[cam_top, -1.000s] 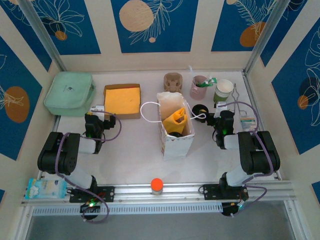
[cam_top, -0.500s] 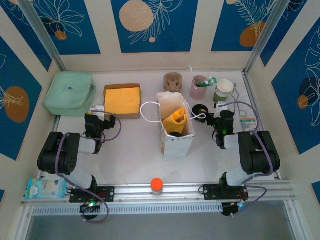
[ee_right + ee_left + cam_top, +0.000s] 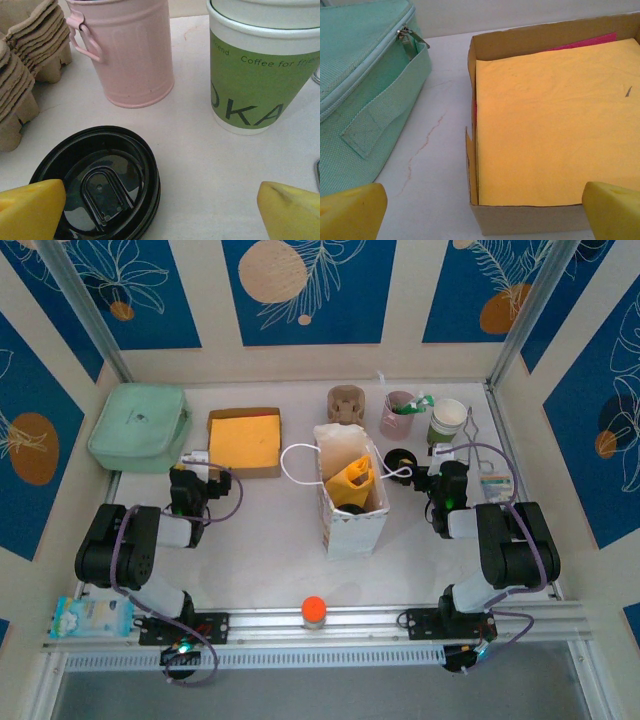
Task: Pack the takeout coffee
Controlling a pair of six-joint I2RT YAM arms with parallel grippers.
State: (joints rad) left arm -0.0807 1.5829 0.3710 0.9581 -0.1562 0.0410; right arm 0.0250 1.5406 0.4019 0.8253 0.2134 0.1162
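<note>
The takeout coffee [image 3: 400,459] is standing farther back and to the right of the white bag [image 3: 352,510] in the top view, while the right wrist view is showing its black lid [image 3: 100,185] close up near a pink cup [image 3: 122,50], with the right gripper [image 3: 160,220] gaping wide and holding nothing.

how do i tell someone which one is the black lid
Start at the white paper bag standing mid-table. Just right of it, in front of the pink can and green paper cup, lies a round black lid. It alone is black and low.
</note>
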